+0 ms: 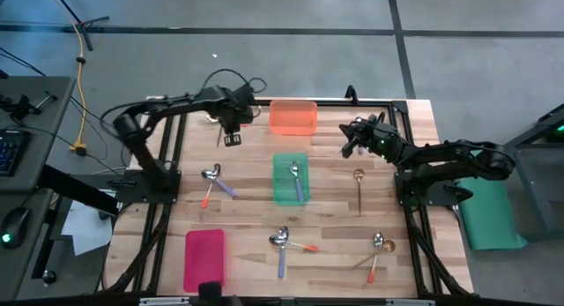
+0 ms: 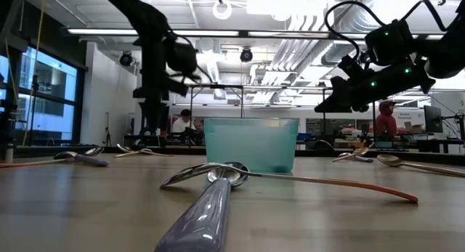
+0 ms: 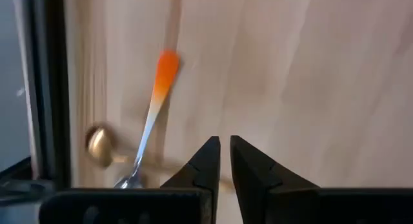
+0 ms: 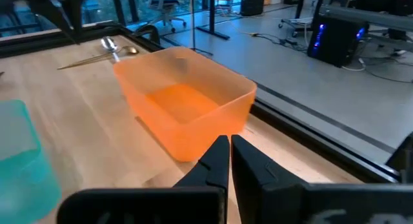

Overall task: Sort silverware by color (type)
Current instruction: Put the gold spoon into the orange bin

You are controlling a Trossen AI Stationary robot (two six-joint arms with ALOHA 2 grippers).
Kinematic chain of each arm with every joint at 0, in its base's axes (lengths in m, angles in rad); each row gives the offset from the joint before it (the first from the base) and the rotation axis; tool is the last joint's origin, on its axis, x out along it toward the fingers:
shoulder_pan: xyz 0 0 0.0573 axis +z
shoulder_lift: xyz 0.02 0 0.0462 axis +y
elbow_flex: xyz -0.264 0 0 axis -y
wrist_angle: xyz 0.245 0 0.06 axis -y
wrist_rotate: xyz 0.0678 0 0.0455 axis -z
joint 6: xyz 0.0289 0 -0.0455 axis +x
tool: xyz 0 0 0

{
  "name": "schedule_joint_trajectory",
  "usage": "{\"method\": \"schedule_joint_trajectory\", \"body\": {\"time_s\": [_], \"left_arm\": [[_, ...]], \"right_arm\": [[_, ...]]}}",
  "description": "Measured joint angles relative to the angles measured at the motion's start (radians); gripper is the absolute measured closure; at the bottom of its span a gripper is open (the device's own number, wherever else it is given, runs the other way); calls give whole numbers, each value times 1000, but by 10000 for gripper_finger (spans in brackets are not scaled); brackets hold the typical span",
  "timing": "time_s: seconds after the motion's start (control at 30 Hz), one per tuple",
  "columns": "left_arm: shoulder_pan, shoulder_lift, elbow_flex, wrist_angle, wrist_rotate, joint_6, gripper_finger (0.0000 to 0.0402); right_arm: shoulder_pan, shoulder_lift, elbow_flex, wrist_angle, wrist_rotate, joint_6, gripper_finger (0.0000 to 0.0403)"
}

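Observation:
My left gripper [image 1: 232, 137] hangs over the table's far left, pointing down, its fingers [image 3: 224, 150] shut with nothing between them. Just beside it, on the wood, lie an orange-handled spoon [image 3: 158, 88] and a gold spoon [image 3: 100, 146]. My right gripper [image 1: 349, 147] is shut and empty and points level at the orange tray [image 4: 187, 108] from the table's right. The green tray [image 1: 290, 179] holds a purple-handled spoon [image 1: 297, 181]. Other spoons lie loose: a pair [image 1: 211, 178] at the left, a gold one [image 1: 359, 187] at the right, and two pairs [image 1: 284, 242] [image 1: 379, 249] near the front.
A pink-red tray [image 1: 204, 257] lies at the near left corner. A black metal frame [image 1: 172, 156] runs along the table's sides. In the low view a purple-handled spoon [image 2: 207, 205] and an orange-handled one [image 2: 327, 181] lie close in front of the green tray [image 2: 251, 143].

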Motion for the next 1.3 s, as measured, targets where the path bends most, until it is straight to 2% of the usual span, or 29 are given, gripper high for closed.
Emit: {"method": "schedule_joint_trajectory", "body": {"time_s": [0.1,0.33,0.5,0.87,1.3], "left_arm": [[-14,56,34,-27,-73,39,342],[-31,135,77,-18,-84,94,281],[-17,172,110,6,-94,94,257],[28,239,116,14,-143,121,257],[87,241,116,60,-156,178,265]], "right_arm": [[11,0,0,0,-4,12,402],[42,0,0,-2,-4,12,402],[67,0,0,-2,-4,12,402],[107,0,0,-2,-3,12,402],[112,0,0,0,-2,12,402]]}}
